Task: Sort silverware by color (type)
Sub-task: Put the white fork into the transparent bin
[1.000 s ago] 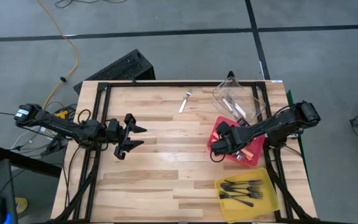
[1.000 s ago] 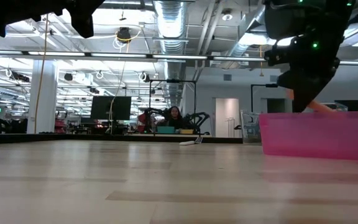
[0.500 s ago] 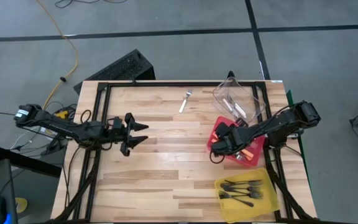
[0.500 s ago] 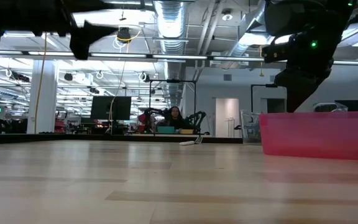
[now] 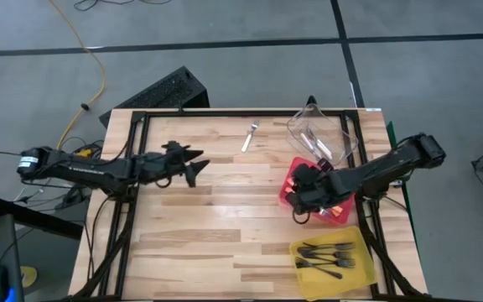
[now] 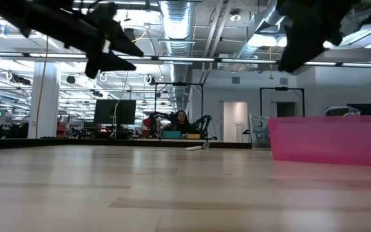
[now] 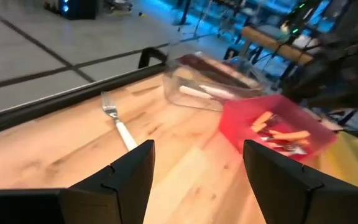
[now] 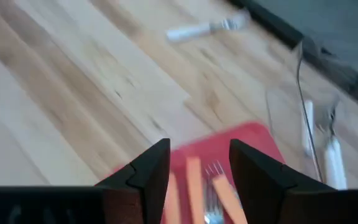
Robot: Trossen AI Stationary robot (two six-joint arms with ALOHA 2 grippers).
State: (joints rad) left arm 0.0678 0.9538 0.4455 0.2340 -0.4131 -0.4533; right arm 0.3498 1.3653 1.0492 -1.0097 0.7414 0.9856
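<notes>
Beyond the left claw (image 5: 198, 168), a pale fork (image 5: 250, 137) lies apart.

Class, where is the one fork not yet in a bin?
In the high view, the pale fork lies on the table near its far edge, left of the clear bin.

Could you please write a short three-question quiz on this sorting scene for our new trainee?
1. True or false: a pale fork lies alone on the table, outside every bin.
2. Which bin holds the black forks? A red bin, B yellow bin, C clear bin.
3. Over which bin does the right end effector hover?

Key:
1. True.
2. B, the yellow bin.
3. The red bin, which holds the orange-handled forks; the end effector is open and empty.
</notes>
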